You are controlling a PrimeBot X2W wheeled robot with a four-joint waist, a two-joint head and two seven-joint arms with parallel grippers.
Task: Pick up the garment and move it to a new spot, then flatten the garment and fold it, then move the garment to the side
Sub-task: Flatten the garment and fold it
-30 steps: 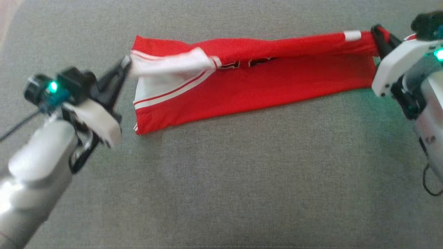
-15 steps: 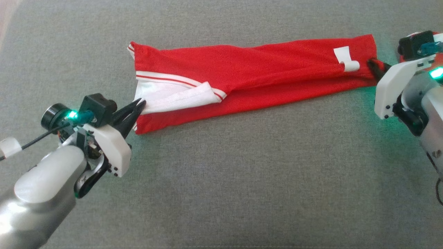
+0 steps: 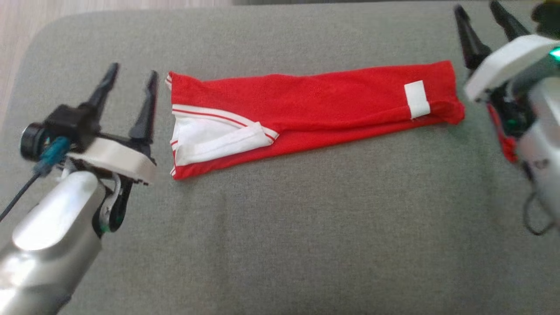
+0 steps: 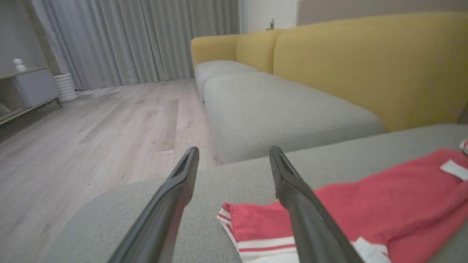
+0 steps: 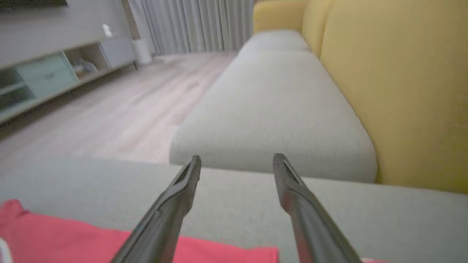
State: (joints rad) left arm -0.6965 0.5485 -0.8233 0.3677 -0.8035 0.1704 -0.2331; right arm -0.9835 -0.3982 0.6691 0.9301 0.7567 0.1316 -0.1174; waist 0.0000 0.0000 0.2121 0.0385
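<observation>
The garment [image 3: 306,109] is a red jersey with white trim, folded into a long strip lying flat across the grey cushion [image 3: 280,227]. A white label sits near its right end. My left gripper [image 3: 131,72] stands open just left of the garment's left end, with nothing between its fingers. My right gripper [image 3: 479,11] is open above and right of the garment's right end, also empty. In the left wrist view the garment [image 4: 384,197] lies to the right of the open left gripper [image 4: 234,151]. In the right wrist view the garment [image 5: 73,237] shows at the bottom below the open right gripper [image 5: 237,159].
The cushion's rounded far-left corner [image 3: 39,30] borders a wooden floor [image 4: 91,131]. Another grey seat [image 4: 278,109] with yellow backrests [image 4: 365,65] stands beyond. Grey curtains [image 4: 139,40] and a low cabinet [image 5: 44,80] lie further off.
Both grippers have let go of the garment's ends, opened wide and lifted away. The garment now lies flat on the cushion. The head view has shifted.
</observation>
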